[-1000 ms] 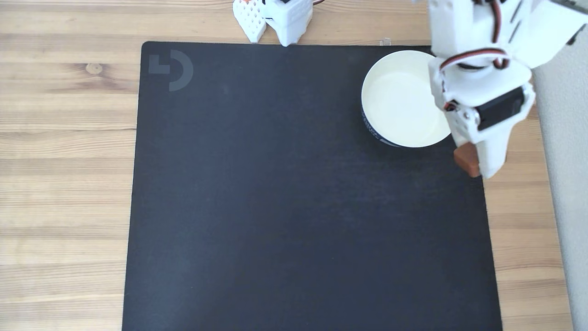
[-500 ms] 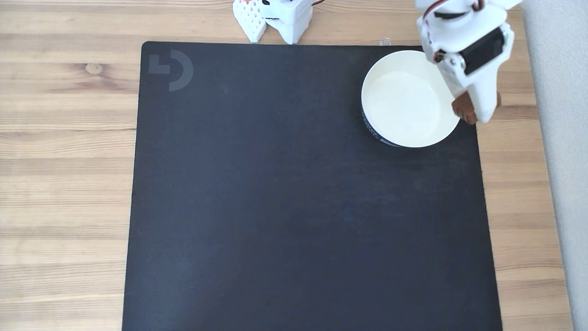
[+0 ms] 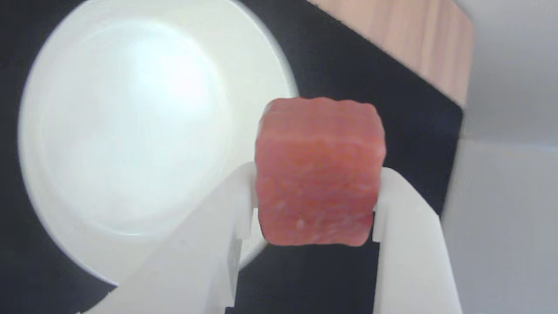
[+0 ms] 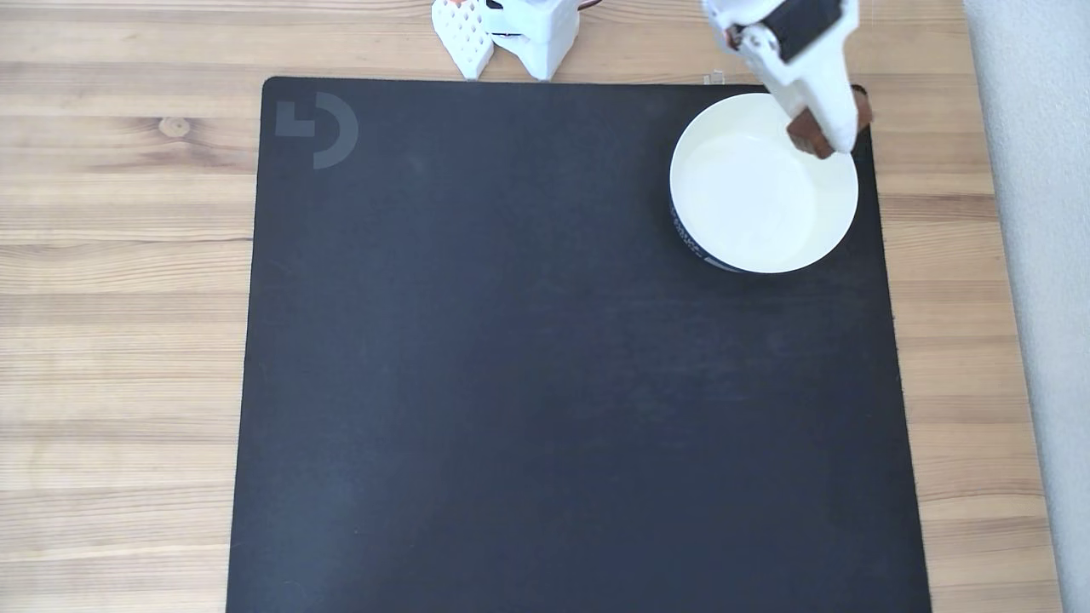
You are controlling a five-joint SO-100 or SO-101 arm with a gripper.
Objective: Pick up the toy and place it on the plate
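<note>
The toy (image 3: 318,170) is a reddish-brown block held between the two white fingers (image 3: 405,226) of my gripper (image 3: 316,205), which is shut on it. In the fixed view the toy (image 4: 809,136) hangs in the gripper (image 4: 824,128) over the far right part of the plate's rim. The plate (image 4: 758,204) is a round white dish with a dark band on its outer side, standing at the far right corner of the black mat. In the wrist view the plate (image 3: 126,131) lies to the left of the toy and below it.
A black mat (image 4: 562,366) covers most of the wooden table (image 4: 119,255). White parts of another, idle arm show at the far edge. A pale grey surface (image 4: 1039,255) runs along the right side beyond the table edge.
The gripper has carried the toy from the near right side of the plate toward the far edge, and it now hangs over the plate's far right rim.
</note>
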